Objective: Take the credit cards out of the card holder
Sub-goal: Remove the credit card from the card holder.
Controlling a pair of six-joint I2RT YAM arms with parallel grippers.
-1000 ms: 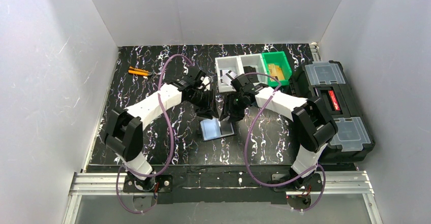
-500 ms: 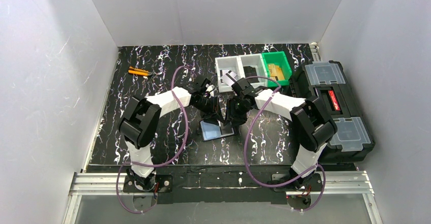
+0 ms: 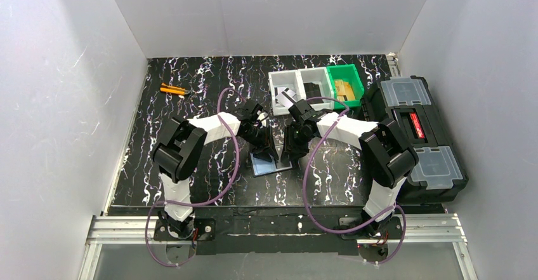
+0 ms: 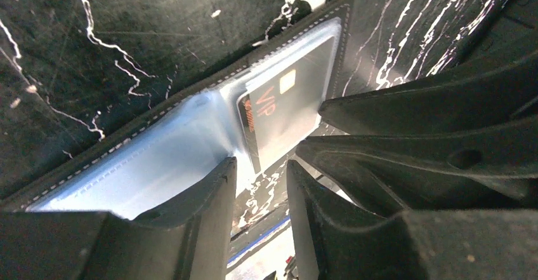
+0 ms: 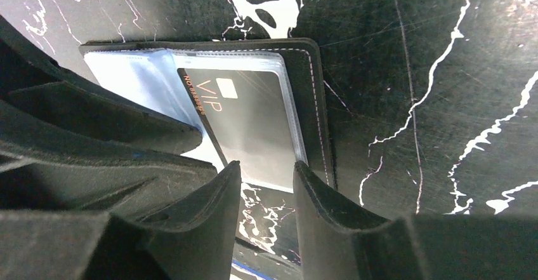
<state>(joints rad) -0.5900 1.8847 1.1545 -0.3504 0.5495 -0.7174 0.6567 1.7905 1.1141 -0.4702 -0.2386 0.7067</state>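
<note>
The card holder [image 3: 266,164] lies open on the black marbled table, its glossy blue-grey inside facing up. In the left wrist view [image 4: 158,159] and the right wrist view [image 5: 316,96], a dark grey credit card [image 5: 250,118] marked "VIP" sits in its clear pocket; the card also shows in the left wrist view [image 4: 285,112]. My left gripper [image 4: 259,166] stands over the holder by the fold, jaws narrowly apart and empty. My right gripper [image 5: 266,171] is over the card, jaws narrowly apart and empty. The two grippers nearly touch above the holder [image 3: 278,146].
Two white bins [image 3: 298,83] and a green bin [image 3: 346,80] holding tan blocks stand behind the grippers. A large black toolbox [image 3: 419,127] with clear lids fills the right side. An orange tool [image 3: 172,90] lies at the back left.
My left arm has swung in and its gripper has come down to the holder beside the right gripper. The right gripper has hardly moved. The holder stays open.
</note>
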